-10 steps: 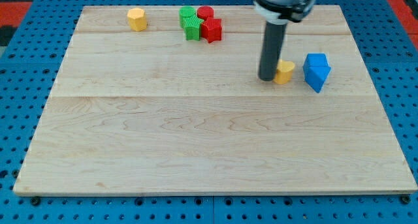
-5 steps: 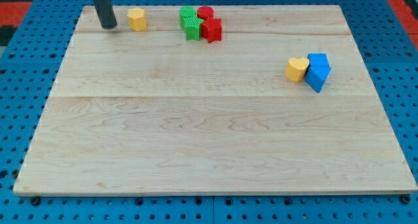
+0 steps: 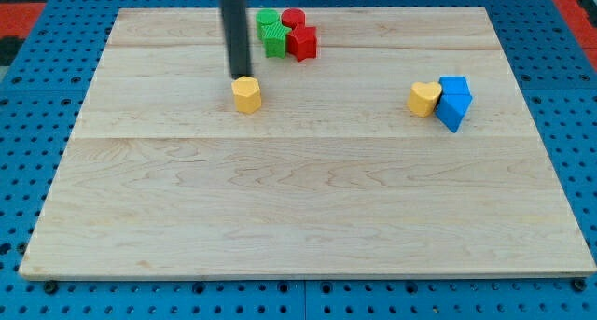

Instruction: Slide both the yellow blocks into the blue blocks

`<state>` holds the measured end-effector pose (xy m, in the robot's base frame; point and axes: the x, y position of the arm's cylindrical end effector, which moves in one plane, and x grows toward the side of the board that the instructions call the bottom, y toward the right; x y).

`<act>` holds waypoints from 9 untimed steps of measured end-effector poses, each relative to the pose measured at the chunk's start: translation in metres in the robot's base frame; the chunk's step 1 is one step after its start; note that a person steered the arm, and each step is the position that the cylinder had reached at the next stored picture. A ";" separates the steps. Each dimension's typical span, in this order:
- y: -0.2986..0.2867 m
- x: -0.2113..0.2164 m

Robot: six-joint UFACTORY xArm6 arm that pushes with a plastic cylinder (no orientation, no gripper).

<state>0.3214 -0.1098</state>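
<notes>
- Where the picture begins, a pale wooden surface (image 3: 308, 217) fills most of the view, made of wide planks with the grain running left to right.
- Around the surface lies a blue pegboard floor (image 3: 19, 171) dotted with holes, with patches of red at the view's top corners.
- A yellow hexagonal block (image 3: 246, 93) sits alone on the surface, left of centre and toward the view's top.
- A second yellow block (image 3: 424, 98), heart-shaped, sits at the view's right, touching the blue blocks.
- The blue blocks (image 3: 453, 102) stand pressed together as one cluster just to the right of the yellow heart; their separate shapes are hard to tell apart.
- The two yellow blocks are well apart from each other.
- Near the view's top edge, two green blocks (image 3: 270, 33) and two red blocks (image 3: 298, 35) are bunched in a tight group, green on the left, red on the right.
- The arm shows only as a straight dark rod coming down from the view's top edge, nearly upright.
- My tip (image 3: 241, 76) rests at the upper left edge of the yellow hexagonal block, touching it or just beside it.
- There is no hand on this arm, only the rod, so nothing opens, closes or clamps.
</notes>
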 end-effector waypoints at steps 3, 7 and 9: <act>0.135 0.055; 0.237 0.084; 0.215 0.101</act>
